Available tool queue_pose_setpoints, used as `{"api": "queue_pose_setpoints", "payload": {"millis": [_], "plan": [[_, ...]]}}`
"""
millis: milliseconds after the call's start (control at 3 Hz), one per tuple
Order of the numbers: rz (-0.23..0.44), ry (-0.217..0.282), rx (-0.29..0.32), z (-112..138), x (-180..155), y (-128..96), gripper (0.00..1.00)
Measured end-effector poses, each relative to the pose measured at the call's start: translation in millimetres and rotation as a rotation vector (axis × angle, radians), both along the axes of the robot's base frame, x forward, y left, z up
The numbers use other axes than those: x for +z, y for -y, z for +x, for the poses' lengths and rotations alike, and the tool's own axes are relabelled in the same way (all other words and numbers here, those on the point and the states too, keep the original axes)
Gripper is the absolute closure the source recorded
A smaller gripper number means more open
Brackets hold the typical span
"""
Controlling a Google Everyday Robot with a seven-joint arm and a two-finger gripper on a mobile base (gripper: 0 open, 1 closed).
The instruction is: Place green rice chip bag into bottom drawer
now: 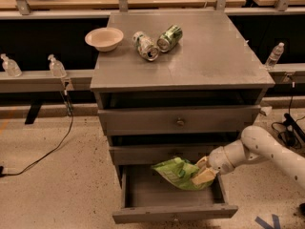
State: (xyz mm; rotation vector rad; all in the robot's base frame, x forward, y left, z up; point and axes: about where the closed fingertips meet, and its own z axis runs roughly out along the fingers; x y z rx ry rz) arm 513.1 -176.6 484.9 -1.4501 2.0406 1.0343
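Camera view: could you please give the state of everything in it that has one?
Bottom drawer: open.
Middle drawer: shut.
Top drawer: shut.
Bag: held over bottom drawer.
Gripper: shut on bag, at bottom drawer's right.
Silver can: on its side.
Green can: on its side.
Bowl: upright.

No readable text: print on crinkly bright-green rice chip bag [176,173] and green-and-silver drink cans [169,37] is illegible. Gripper [203,174] pinches the bag above open grey metal bottom drawer [174,213].
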Motion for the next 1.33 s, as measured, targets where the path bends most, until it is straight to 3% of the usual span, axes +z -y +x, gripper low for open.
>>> {"api": "queue_pose_setpoints", "payload": {"millis": [333,667,1333], "plan": [[-0.014,-0.043,-0.011,2.4,-24.2,-3.2,1.00],[-0.056,-0.048,-0.006,-1.3,-78.9,-10.2,1.00],[-0.246,0.052,-0.054,8.2,-176.2,-11.7,1.00]]}}
